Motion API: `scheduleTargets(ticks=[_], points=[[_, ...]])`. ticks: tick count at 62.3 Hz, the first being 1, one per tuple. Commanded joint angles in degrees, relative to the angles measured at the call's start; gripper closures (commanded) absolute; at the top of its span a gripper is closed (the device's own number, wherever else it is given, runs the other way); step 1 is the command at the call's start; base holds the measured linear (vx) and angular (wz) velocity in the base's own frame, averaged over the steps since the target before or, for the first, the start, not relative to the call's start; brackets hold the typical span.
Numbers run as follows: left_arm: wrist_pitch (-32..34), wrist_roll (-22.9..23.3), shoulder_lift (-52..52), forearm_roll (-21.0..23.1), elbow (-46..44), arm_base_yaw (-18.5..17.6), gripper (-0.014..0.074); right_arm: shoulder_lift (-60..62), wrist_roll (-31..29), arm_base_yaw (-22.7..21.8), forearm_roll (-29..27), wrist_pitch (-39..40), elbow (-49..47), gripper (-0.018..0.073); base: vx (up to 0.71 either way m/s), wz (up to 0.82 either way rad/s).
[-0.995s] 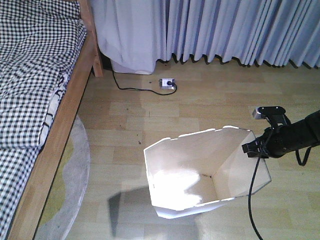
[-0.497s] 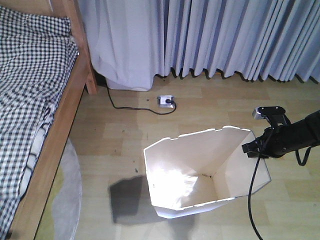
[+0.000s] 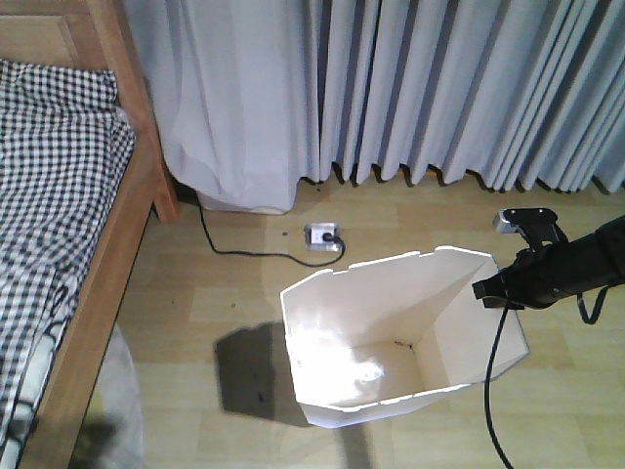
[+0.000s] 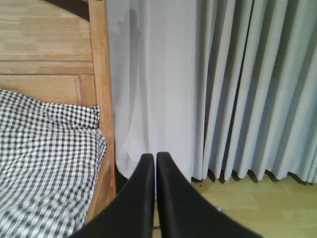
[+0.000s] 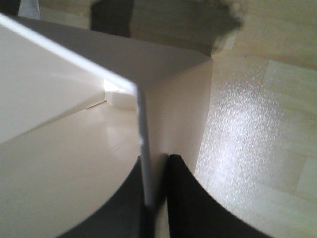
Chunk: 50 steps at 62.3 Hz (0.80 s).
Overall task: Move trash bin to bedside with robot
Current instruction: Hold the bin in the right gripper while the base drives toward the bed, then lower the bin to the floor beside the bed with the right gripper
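Fingers of the right gripper (image 5: 157,161) pinch the rim of the trash bin (image 3: 371,313) at 3 o'clock; left gripper (image 4: 151,157) is closed on nothing (bed (image 3: 68,186) lies toward 10 o'clock).

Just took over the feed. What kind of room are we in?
Most likely a bedroom: a wooden-framed bed with a checked cover, floor-length curtains along the far wall, and a power strip on wood-look flooring. The right gripper clamps a white trash bin by its rim.
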State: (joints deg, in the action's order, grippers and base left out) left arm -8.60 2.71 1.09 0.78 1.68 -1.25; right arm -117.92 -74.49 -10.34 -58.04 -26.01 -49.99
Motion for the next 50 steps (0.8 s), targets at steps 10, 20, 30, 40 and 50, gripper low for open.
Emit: scheduleTargets(ticks=[10,20,30,40,50], points=[[4.42,0.52,0.57,0.17,1.58,-0.31,0.0602,3.99,0.81,-0.23,-4.15,-6.53,-1.26,0.0565,0.34,0.00],[4.42,0.52,0.57,0.17,1.58,-0.31,0.0602,3.99,0.81,-0.23,-4.15,-6.53,-1.26,0.0565,0.33,0.01],[4.42,0.52,0.57,0.17,1.58,-0.31,0.0602,3.99,0.81,-0.23,-4.15,-6.53,-1.26,0.0565,0.31,0.00],[4.42,0.52,0.57,0.17,1.58,-0.31,0.0602,3.99,0.81,-0.23,-4.15,-6.53,-1.26,0.0565,0.29,-0.02],[4.42,0.52,0.57,0.17,1.58,-0.31,0.0602,3.99,0.81,-0.23,-4.15,-6.60,-1.26,0.0565,0.23,-0.04]])
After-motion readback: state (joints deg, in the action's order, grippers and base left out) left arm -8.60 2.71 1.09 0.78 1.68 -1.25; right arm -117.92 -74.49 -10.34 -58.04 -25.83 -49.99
